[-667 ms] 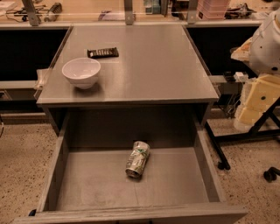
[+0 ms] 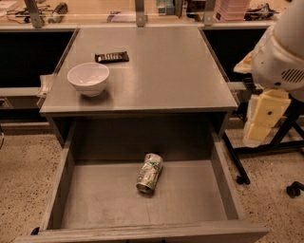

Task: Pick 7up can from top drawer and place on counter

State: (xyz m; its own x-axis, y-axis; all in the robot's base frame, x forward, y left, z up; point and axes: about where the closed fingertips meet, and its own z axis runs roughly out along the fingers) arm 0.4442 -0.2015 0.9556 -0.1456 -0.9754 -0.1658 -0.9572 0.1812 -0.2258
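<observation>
The 7up can (image 2: 149,172), dented silver with green and white markings, lies on its side on the floor of the open top drawer (image 2: 95,204), near the middle. The counter (image 2: 166,71) is the flat grey cabinet top just behind and above the drawer. My gripper (image 2: 262,118), a cream part hanging under the white arm, is at the right, beside the counter's right front corner. It is well above and to the right of the can and holds nothing that I can see.
A white bowl (image 2: 88,79) stands at the counter's left front. A flat dark bar-shaped packet (image 2: 112,57) lies behind it. A pale bench with metal posts (image 2: 139,12) runs along the back. Black stand legs with castors (image 2: 285,142) are at the right on the speckled floor.
The arm and gripper have moved slightly left and down, closer to the counter's right edge. The can, bowl and drawer have not moved.
</observation>
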